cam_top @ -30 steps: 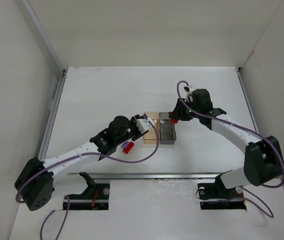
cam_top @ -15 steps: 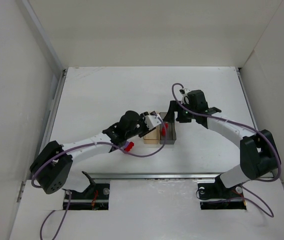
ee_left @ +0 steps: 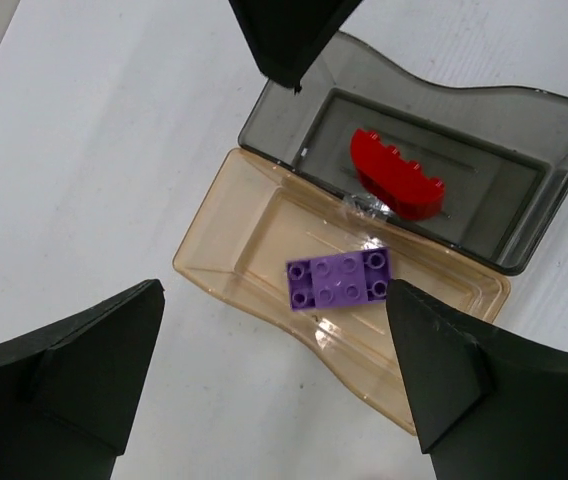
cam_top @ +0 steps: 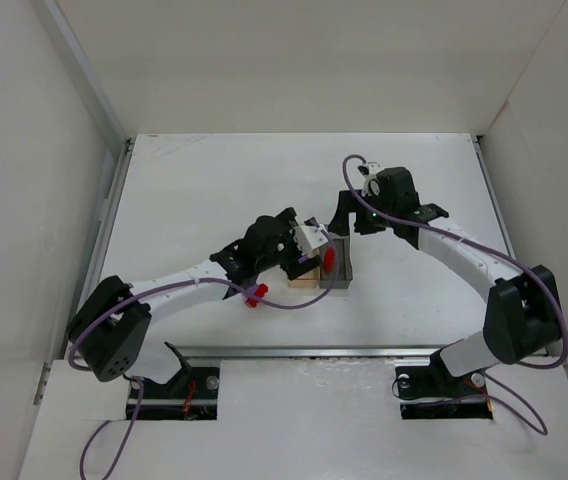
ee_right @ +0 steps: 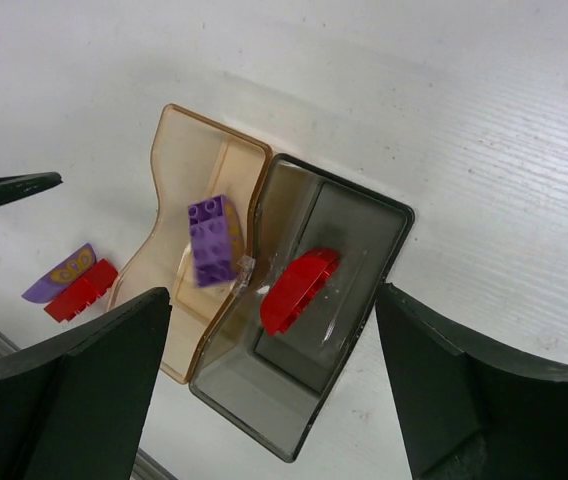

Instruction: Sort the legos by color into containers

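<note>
A purple lego (ee_left: 339, 280) lies in the tan container (ee_left: 234, 250), and a red arched lego (ee_left: 396, 178) lies in the dark grey container (ee_left: 554, 190) right beside it. My left gripper (ee_left: 274, 300) hovers open above the tan container (cam_top: 305, 281), holding nothing. Above the dark grey container (ee_right: 364, 330) hangs my right gripper (ee_right: 272, 300), also open and empty, with the red arched lego (ee_right: 299, 290) and the purple lego (ee_right: 209, 240) below it. From the top, the left gripper (cam_top: 316, 250) and right gripper (cam_top: 342, 224) nearly meet over the dark grey container (cam_top: 343, 279).
A red lego (ee_right: 81, 291) and a purple piece with a yellow pattern (ee_right: 58, 273) lie together on the white table left of the containers; from the top the red lego (cam_top: 255, 293) shows under the left arm. White walls close in the table.
Both grippers opened. The right one let the red arched lego drop into the dark grey container. The left one moved over the tan container and let go of the purple lego there.
</note>
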